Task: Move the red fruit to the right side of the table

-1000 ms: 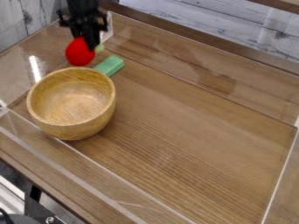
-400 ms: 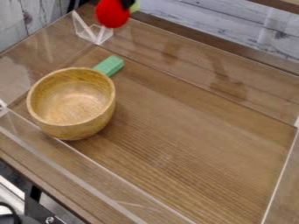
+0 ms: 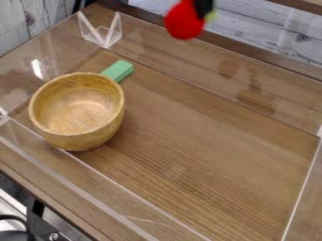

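Hanging at top edge, red fruit [image 3: 185, 20], orientation unclear w/ blur.

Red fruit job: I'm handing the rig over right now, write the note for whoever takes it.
Gripper: almost out of the picture at the top edge; jaws shut on the red fruit.
Red fruit: in the air above the far side of the table, around the middle of its width.
Other things: wooden bowl at the left, with the green block just behind it; the fruit is well clear of both.
Done: fruit picked up.
Left: carry it on to the right side, lower it onto the wood and open the jaws.
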`<state>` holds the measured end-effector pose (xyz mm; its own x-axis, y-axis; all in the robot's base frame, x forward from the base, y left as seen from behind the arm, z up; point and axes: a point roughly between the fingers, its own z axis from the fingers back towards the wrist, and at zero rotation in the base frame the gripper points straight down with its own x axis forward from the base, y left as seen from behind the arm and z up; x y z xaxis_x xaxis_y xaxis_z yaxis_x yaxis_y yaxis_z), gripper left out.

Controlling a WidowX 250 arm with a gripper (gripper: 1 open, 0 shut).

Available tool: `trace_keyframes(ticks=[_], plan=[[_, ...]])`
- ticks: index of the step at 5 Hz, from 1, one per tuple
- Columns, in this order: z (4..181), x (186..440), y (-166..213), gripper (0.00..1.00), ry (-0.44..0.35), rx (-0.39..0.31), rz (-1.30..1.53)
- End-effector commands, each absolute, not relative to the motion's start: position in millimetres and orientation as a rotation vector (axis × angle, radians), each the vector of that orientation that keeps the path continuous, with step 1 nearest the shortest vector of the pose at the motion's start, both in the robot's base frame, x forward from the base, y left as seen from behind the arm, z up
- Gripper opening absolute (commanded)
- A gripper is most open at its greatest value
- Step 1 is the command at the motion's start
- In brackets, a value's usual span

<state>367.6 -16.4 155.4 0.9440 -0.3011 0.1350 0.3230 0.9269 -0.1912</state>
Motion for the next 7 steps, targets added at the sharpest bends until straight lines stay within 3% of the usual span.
trace_keyframes(ticks=[1,3,5,7], plan=[[170.4,361,-64,0.0,-0.159,-0.223,-0.375],[119.1,337,-120,0.0,-0.086,-0.276,-0.412],[96.6,305,-133,0.0,-0.036,-0.28,-0.422],[72.0,301,-148,0.0,0.003,-0.282,-0.507]])
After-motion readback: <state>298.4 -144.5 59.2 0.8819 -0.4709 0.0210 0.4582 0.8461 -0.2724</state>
